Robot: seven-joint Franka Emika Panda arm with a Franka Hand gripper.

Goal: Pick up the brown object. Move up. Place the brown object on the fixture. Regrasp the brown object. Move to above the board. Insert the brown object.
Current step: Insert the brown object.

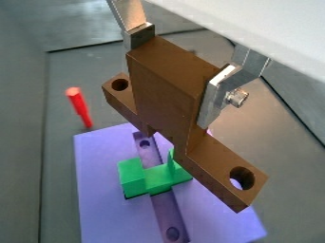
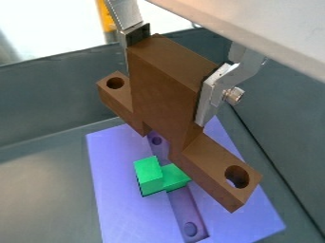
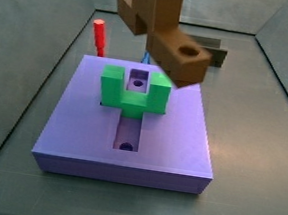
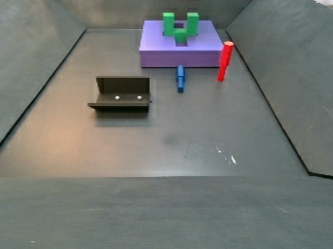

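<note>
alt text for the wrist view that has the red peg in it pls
The gripper is shut on the upright stem of the brown object, holding it above the board, over the groove and green U-shaped block. A red peg stands on the grey floor beside the board.

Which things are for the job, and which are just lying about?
For the job: brown object, held in the pincer above the board; fixture.
Just lying about: red peg, small blue piece, both beside the board.

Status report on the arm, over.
Gripper shut on brown object, above the board. Not inserted. Green block straddles the groove beneath.
</note>
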